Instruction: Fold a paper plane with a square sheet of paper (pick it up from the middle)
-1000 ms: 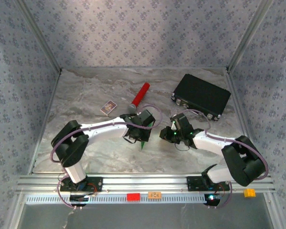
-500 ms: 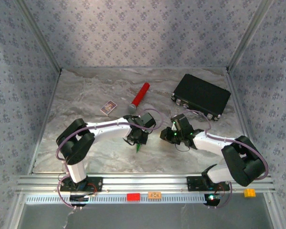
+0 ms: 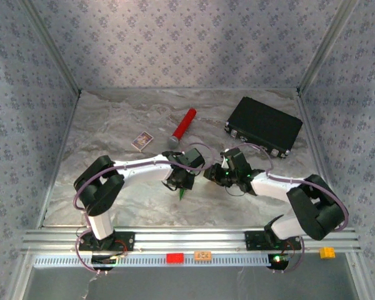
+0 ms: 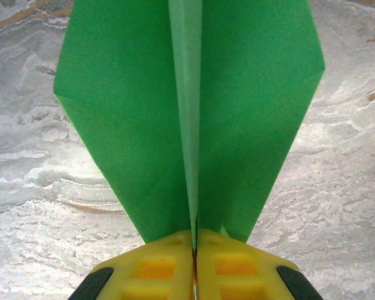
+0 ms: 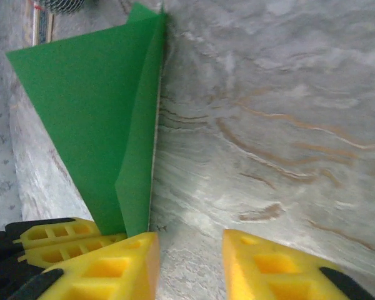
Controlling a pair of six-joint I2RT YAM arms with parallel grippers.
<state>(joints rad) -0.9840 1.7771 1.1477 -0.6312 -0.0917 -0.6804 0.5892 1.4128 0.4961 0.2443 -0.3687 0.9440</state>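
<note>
Left end effector [image 4: 194, 249] clamped shut on plane's [image 4: 244, 119] narrow end, wings spreading ahead. Right end effector [image 5: 190, 253] stood part open, empty, plane just beside one finger. Judged late folding; next move needs right closing on a wing edge.

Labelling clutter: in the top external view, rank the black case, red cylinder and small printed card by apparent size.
Largest: flat black rectangular case
Then: slim red cylinder with grey tip
Smallest: small printed card
No near ties.
</note>
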